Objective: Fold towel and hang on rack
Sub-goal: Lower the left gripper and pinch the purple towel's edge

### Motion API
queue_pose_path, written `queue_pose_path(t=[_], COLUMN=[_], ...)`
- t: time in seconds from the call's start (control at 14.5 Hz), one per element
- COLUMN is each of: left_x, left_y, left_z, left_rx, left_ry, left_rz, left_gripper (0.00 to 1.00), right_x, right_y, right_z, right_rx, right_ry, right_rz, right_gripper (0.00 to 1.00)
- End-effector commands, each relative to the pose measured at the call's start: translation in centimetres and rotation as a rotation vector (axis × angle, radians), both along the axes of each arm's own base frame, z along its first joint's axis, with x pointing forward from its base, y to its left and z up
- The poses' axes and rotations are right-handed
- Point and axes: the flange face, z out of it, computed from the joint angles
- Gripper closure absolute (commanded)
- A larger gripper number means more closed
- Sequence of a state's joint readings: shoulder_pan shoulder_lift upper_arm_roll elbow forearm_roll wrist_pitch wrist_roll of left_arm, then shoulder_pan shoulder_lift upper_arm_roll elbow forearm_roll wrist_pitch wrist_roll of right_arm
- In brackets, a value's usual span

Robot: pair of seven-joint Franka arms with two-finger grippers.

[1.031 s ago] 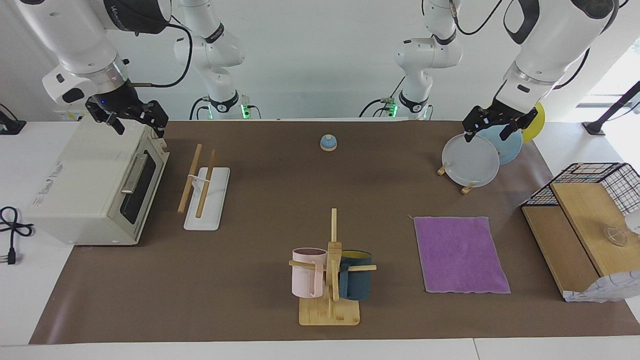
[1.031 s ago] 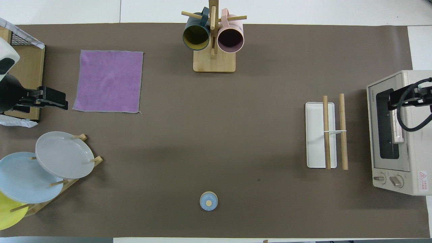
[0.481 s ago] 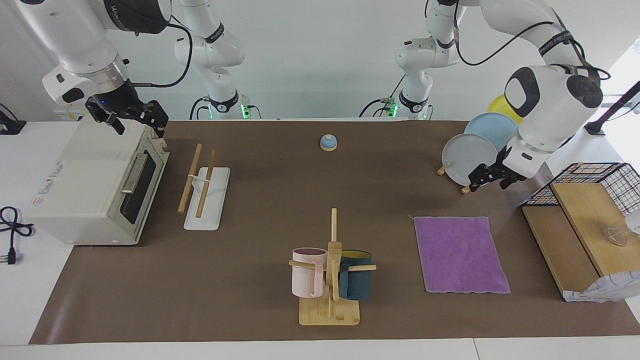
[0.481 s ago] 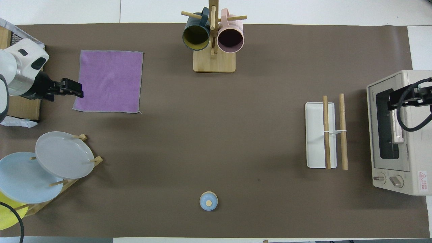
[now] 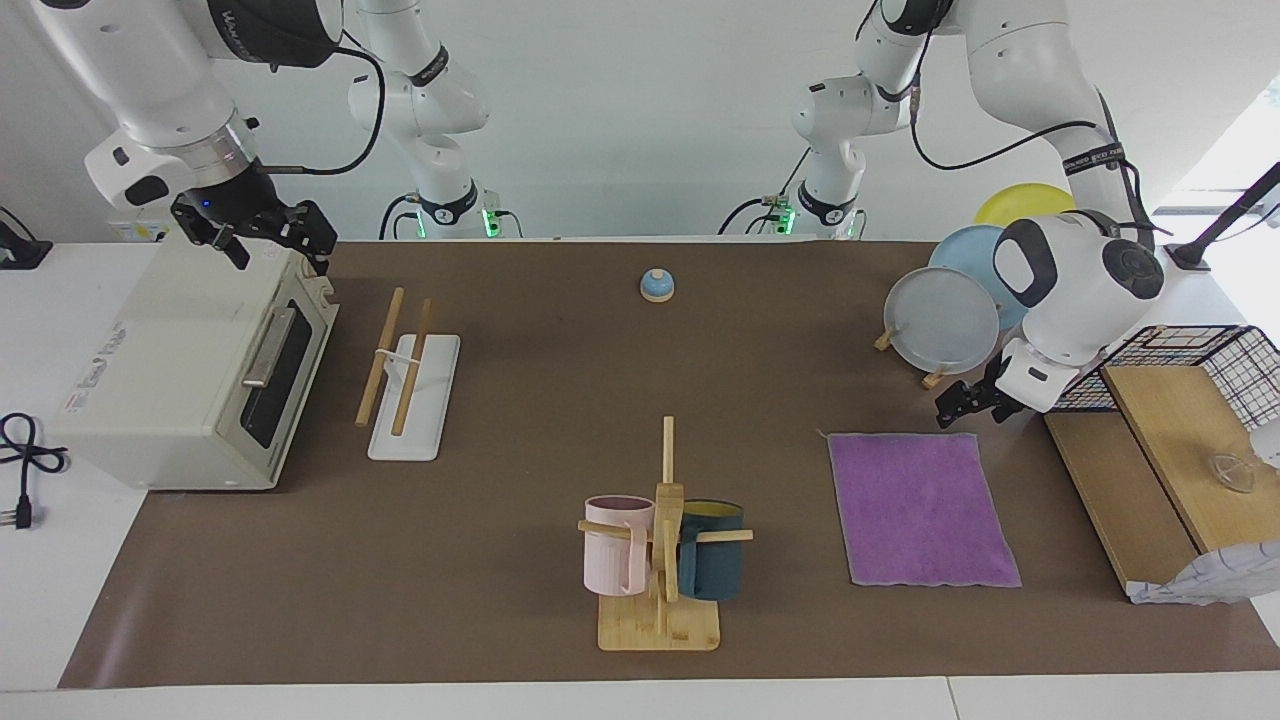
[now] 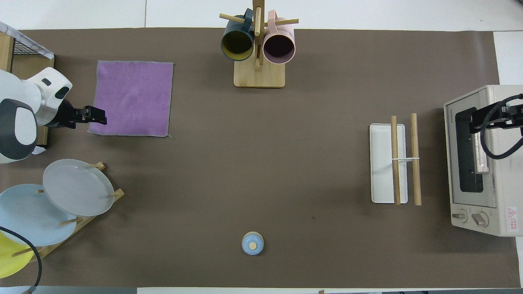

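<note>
Moved since a second ago: left gripper point(image 5: 960, 408), down from beside the plates point(image 5: 942, 320) to low over the towel's corner nearest the robots, fingers spread. Nothing else shifted.

Scanning across the facing view:

- Right gripper point(image 5: 276, 245) waiting over the toaster oven point(image 5: 180, 370), fingers spread, holding nothing.
- Rack point(image 5: 405, 370) just in front of the oven door. Tight on that side: risks clipping the oven handle or tipping the slim base when draping.
- Wide bare mat between rack and mug tree point(image 5: 660, 540). Good lane for carrying, if kept on the robots' side of the tree's pegs.
- Towel point(image 5: 920, 510) flat, purple side up, toward the left arm's end, well apart from the rack. No fold begun.
- Likely slips: pinching only fuzz and dropping the corner; dragging the whole cloth instead of lifting an edge; a crooked fold.
- Plates close by on one side of the left wrist, wire basket point(image 5: 1200, 370) on the other. Little elbow room, so a wide swing could knock either.
</note>
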State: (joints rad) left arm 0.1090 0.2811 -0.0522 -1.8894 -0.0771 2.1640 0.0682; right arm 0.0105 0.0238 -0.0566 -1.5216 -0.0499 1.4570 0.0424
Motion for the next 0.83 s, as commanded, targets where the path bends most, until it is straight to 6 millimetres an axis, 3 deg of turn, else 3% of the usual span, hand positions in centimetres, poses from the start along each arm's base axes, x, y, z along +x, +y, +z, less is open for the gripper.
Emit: queue_pose_path(t=[0.0,0.34,0.76], left_x=[0.6,0.3,-0.4], left_y=[1.9,1.8,1.9], left_z=[-2.7,-5.8,-6.6], left_rx=[-0.035,-0.041,-0.046], left_ry=[-0.036,-0.011,0.021], left_rz=[-0.013,-0.01,-0.007], left_gripper=[0.0,0.01,0.13], right_x=[-0.4,-0.4,-0.4], right_y=[-0.3,-0.3,-0.3], right_z=[0.1,0.1,0.1], right_rx=[0.027,0.027,0.027], right_ry=[-0.007,-0.007,-0.007], right_rz=[0.019,0.019,0.019], right_gripper=[0.0,0.0,0.0])
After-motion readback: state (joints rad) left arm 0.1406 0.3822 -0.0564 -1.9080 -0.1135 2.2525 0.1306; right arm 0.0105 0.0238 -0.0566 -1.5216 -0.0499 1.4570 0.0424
